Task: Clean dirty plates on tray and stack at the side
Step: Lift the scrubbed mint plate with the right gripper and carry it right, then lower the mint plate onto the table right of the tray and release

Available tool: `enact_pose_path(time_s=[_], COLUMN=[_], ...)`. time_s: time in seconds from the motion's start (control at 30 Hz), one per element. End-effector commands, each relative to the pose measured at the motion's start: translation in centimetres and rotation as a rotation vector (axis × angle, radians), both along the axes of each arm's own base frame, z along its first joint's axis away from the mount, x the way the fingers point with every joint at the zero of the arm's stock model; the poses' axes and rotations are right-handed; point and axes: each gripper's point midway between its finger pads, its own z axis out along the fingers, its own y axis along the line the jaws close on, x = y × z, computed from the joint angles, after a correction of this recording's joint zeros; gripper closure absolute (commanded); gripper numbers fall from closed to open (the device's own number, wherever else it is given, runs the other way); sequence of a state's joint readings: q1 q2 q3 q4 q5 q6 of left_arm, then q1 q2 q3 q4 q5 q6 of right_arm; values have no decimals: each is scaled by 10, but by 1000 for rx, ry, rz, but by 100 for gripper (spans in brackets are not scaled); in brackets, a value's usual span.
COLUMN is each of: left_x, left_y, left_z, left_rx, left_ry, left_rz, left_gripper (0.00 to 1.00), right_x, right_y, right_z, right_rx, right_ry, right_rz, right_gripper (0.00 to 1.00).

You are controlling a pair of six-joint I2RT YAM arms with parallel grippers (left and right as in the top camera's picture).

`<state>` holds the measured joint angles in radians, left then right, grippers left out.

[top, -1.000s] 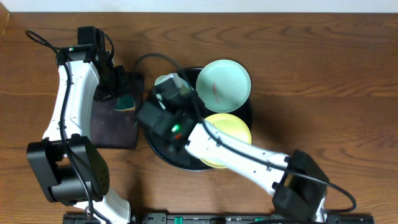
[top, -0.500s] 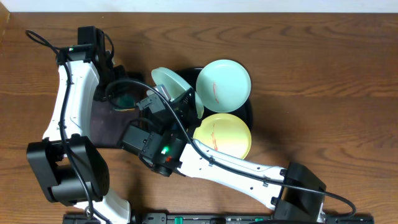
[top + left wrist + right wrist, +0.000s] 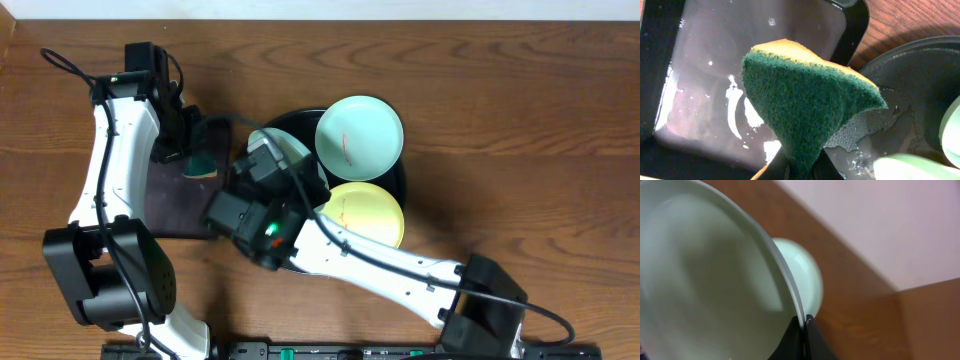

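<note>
My right gripper (image 3: 803,325) is shut on the rim of a pale mint plate (image 3: 705,280) and holds it tilted on edge over the left part of the round black tray (image 3: 300,118). In the overhead view this plate (image 3: 290,152) is mostly hidden by the right gripper (image 3: 272,165). A second mint plate (image 3: 359,137) with a red smear and a yellow plate (image 3: 366,212) with a red smear lie on the tray. My left gripper (image 3: 802,167) is shut on a green-and-yellow sponge (image 3: 805,100), close left of the held plate.
A small black rectangular tray (image 3: 715,75), wet with white foam, lies under the sponge at the left of the round tray (image 3: 905,100). Bare wooden table (image 3: 520,120) lies to the right of the round tray.
My right arm kept hold of the mint plate over the tray and only tilted it about there. My left gripper with the sponge has hardly moved.
</note>
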<state>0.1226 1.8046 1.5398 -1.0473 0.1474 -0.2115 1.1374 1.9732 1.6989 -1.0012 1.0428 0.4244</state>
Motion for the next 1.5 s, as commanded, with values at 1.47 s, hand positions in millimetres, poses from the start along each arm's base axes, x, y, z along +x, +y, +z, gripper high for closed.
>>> enact_pose_path(time_s=[1.47], left_x=[4], left_y=[3], left_z=[7], left_rx=[15], left_ry=[-24], left_rz=[-6], left_gripper=[93], right_x=[72], right_y=[-302], right_z=[15], right_rx=[956], right_ry=[620], right_rz=[-432], right_gripper=[99])
